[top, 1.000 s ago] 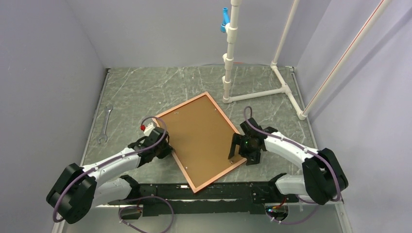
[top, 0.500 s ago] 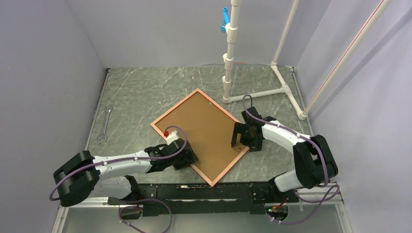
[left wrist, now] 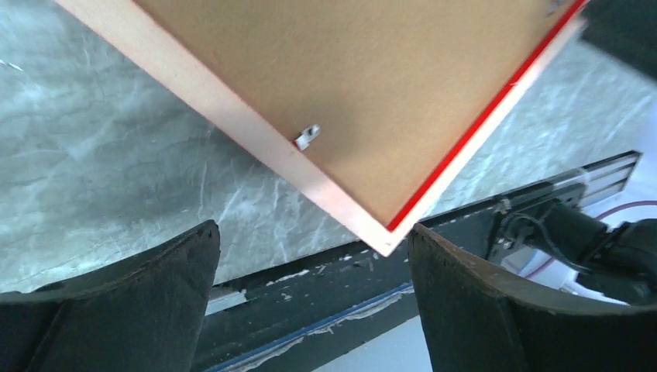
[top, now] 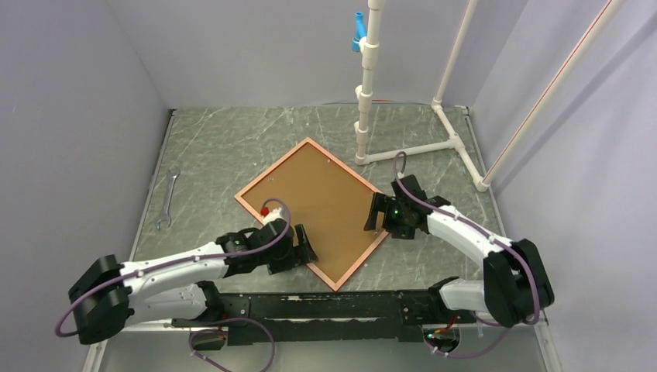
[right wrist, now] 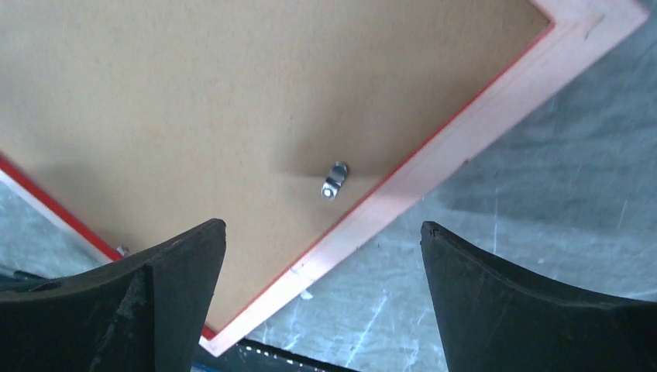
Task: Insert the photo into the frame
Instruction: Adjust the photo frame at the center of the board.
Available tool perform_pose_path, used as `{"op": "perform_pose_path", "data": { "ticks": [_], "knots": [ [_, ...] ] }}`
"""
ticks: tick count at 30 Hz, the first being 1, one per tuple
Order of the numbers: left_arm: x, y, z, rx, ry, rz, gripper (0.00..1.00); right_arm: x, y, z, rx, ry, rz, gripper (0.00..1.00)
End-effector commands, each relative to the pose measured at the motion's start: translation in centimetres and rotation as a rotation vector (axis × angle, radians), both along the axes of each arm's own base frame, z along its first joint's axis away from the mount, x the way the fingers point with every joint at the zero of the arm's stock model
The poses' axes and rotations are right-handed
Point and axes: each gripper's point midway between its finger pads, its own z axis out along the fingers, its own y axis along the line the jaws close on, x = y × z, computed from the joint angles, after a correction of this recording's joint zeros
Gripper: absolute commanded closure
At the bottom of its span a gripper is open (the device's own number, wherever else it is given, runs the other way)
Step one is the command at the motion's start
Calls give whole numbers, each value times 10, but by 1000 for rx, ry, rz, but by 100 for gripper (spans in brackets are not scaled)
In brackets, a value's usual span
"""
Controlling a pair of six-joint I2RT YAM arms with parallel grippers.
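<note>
Plainly the frame (top: 314, 203) lies back-up at the middle of the table (top: 209, 147), long axis running far-left to near-right, the left gripper (top: 304, 252) beside its near corner, the right gripper (top: 374, 221) over its right corner, both spread wide and empty; no photo shows.

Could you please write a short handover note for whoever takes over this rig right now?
Left gripper: fingers open, empty, by the near corner of the thin orange-brown rectangular picture frame.
Right gripper: fingers open, empty, over the frame's right edge, near its right corner.
Frame: flat on the grey marble-patterned table, back face up, with the flat brown backing board seated in it and a small metal clip on the board.
Photo: not visible in any view; whether it lies under the board cannot be told.
Done: unclear.
Left: probably check that the photo is inside and the clips hold.
</note>
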Motion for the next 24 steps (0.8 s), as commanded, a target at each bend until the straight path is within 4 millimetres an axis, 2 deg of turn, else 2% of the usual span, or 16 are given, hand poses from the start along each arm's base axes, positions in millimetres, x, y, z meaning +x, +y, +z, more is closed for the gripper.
{"op": "perform_pose_path", "data": {
  "ticks": [1, 6, 10, 14, 16, 19, 24],
  "knots": [
    [23, 10, 49, -9, -122, 25, 7, -24, 5, -2, 53, 26, -4, 4],
    [49, 23, 107, -26, -234, 58, 7, -43, 10, -19, 51, 70, -17, 9],
    [59, 30, 132, -16, -277, 62, 7, -45, 21, -27, 42, 82, -4, 12],
    [58, 39, 128, 16, -258, 73, 7, -42, 30, -32, -24, 80, 27, 28],
    [57, 44, 123, 20, -245, 84, 7, -43, 26, -36, -82, 85, 29, 33],
    [56, 51, 115, 13, -233, 104, 8, -44, 17, -40, -154, 87, 29, 45],
    [57, 62, 106, 15, -222, 128, 8, -48, 5, -43, -216, 91, 46, 77]
  ]
}}
